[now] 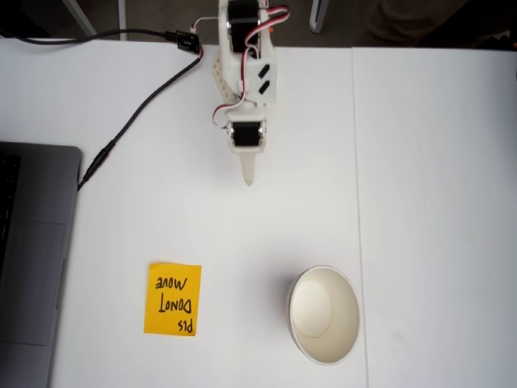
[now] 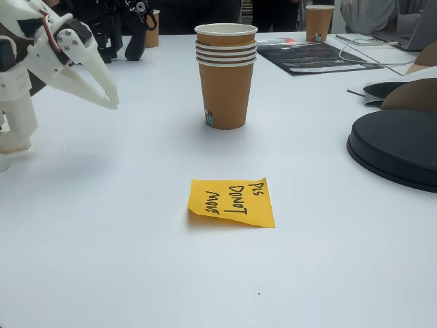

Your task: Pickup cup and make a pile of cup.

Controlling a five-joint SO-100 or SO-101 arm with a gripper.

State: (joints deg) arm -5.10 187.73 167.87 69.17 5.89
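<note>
Gripper (image 2: 111, 101) closed (empty) | apart from pile of cup (image 2: 226, 75)

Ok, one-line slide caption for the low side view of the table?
Stack of brown paper cups stands behind an orange sticky note while the white pincer hovers apart at left.

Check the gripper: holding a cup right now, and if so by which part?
Nothing is held. The gripper hangs above the table with its fingers together and nothing between them, well apart from the cup stack, which stands untouched by the orange sticky note.
</note>
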